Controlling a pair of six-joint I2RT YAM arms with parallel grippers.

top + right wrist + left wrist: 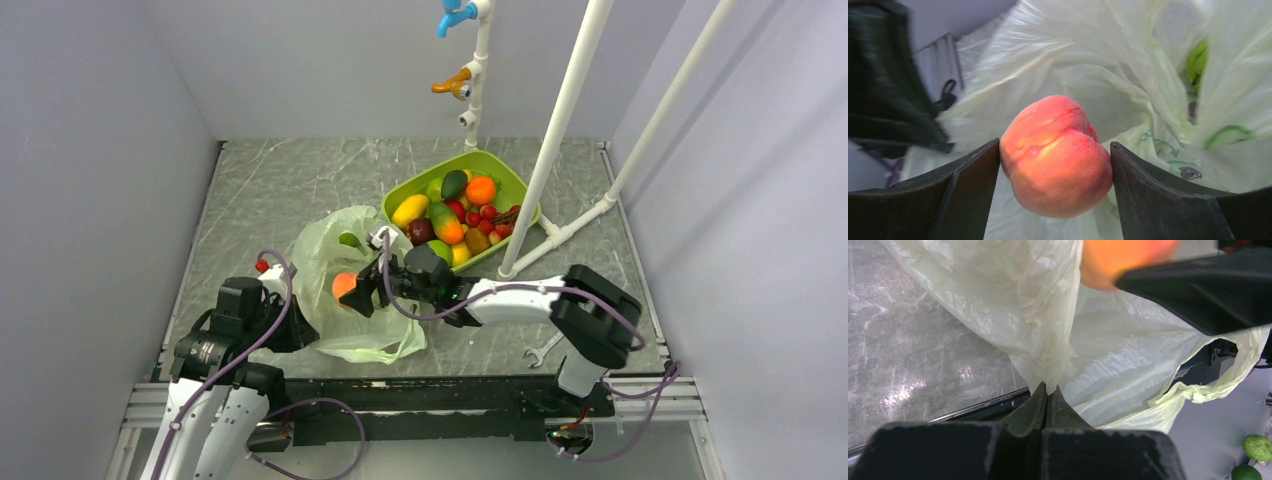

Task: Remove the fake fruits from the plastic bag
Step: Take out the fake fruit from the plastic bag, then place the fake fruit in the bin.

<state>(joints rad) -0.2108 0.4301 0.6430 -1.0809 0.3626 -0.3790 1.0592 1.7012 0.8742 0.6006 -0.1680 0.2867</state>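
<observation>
Pink-orange peach [1055,155] clamped in wide-spread right gripper [1054,147]; left gripper [1048,390] pinched tight on plastic bag [1013,305] fold

The plastic bag [345,290] is thin translucent film, pale green, crinkled all over with a soft sheen on its folds. The peach [1055,155] looks like moulded plastic, smooth-skinned and lightly glossy (a bright highlight sits on its cheek). The left hand [1048,390] and right hand [1054,144] are matt black plastic, their faces faintly grainy. The table [270,190] has a grey marble-patterned top, polished enough to reflect light. The tray [425,172] is glossy lime-green plastic; the pipes [565,110] are smooth white plastic; the wrench [540,352] is bare metal.
</observation>
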